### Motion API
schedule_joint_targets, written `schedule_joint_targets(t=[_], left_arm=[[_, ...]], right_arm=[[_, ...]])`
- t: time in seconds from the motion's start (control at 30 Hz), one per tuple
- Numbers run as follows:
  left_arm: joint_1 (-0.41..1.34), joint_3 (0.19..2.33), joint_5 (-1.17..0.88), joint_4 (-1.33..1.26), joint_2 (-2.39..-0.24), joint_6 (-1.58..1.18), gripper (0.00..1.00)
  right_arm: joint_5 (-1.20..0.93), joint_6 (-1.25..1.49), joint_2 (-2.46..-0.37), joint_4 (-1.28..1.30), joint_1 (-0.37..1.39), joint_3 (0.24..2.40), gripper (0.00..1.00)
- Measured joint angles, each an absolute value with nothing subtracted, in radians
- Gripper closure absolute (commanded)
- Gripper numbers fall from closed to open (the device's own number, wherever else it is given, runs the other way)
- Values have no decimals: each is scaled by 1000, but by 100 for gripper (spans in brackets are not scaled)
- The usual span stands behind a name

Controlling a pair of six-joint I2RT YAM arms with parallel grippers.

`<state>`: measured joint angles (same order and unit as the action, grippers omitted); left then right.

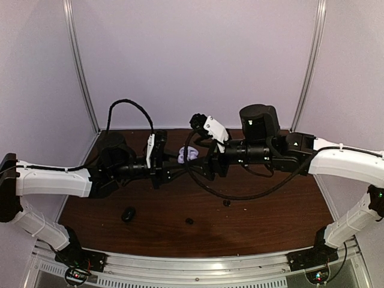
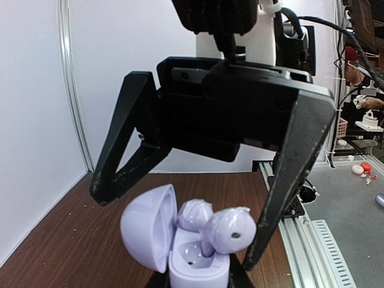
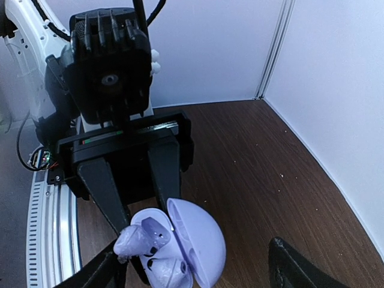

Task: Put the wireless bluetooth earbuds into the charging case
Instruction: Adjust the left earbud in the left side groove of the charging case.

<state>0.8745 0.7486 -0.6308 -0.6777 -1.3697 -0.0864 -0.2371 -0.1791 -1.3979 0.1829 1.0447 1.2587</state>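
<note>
Low in the middle of your frame you have the lilac charging case (image 2: 198,267), its lid (image 2: 150,228) swung open to the left; two lilac earbuds (image 2: 231,231) rise out of its wells; the left gripper (image 2: 198,282) shows you only dark tips at the bottom edge, pinched on the case's base; the right gripper (image 2: 175,229) fills the upper frame, its jaws spread wide astride the case, the right-hand one just beside the nearer bud; brown bench (image 2: 60,240) lies beneath.
</note>
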Motion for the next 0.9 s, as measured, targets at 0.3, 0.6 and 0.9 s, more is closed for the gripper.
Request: schedule_joint_targets(t=[0.3,0.6,0.9], left_arm=[[878,754,-611,-649,-1370,-64,100],[880,761,-610,-640,-1377,-54,100],[886,762,-611,-640,-1398,-54,100]], right_arm=[[-232,-175,-1420,179,1045,1273,20],[-268,-176,-1428,169,1040,1273,20],[-334,-179,-1401,179,1037,1273,20]])
